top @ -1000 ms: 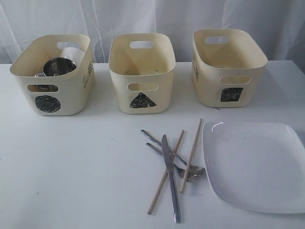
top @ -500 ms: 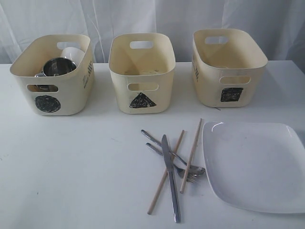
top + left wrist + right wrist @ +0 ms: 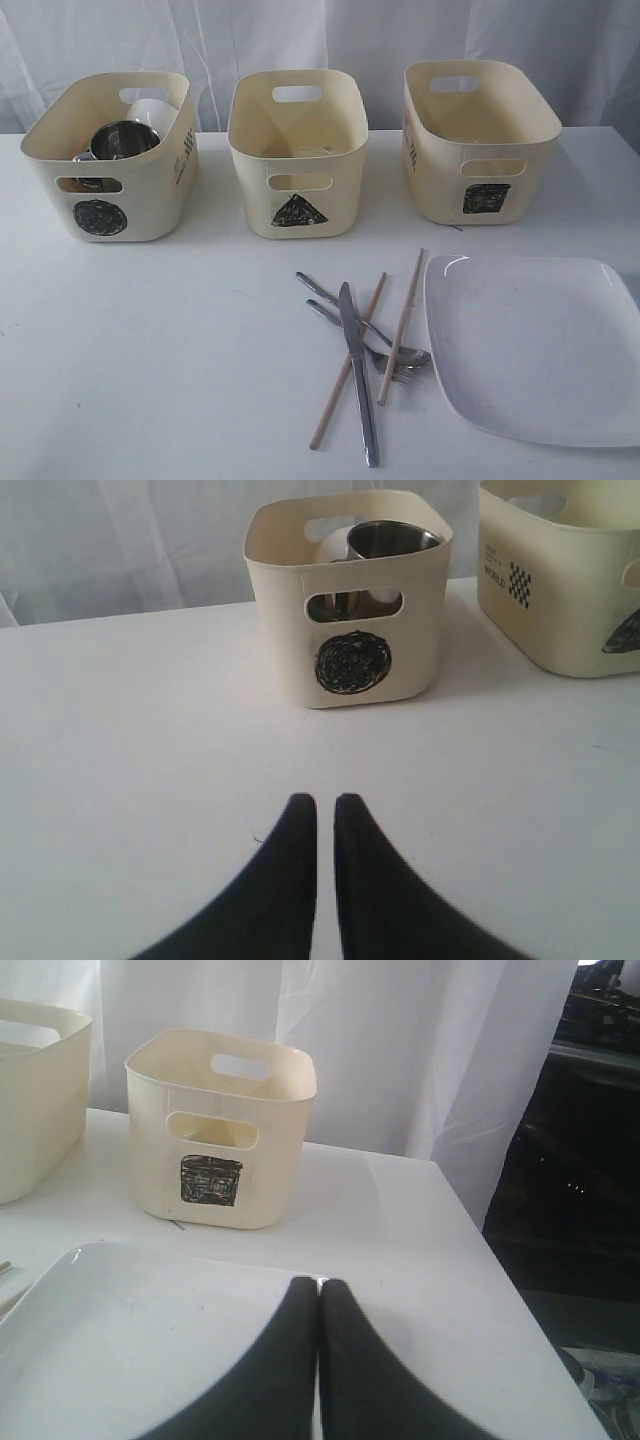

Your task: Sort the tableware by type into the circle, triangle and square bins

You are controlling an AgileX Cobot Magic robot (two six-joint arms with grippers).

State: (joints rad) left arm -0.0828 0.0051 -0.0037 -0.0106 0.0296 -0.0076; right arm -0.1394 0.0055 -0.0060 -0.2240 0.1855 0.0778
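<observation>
Steel mug (image 3: 122, 138) sits in the circle bin (image 3: 140, 205), sorted by type; knife (image 3: 357, 370) and plate (image 3: 535, 345) wait on the tabletop (image 3: 180, 340), left gripper (image 3: 325, 805) and right gripper (image 3: 319, 1288) clenched empty.

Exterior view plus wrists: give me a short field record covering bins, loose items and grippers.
circle bin: holds steel mug and white bowl
triangle bin: contents unclear
square bin: contents unclear
loose on table: knife, fork, spoon, two chopsticks, crossed in a pile; plate beside them
left gripper: shut, empty, over bare table
right gripper: shut, empty, over plate
</observation>
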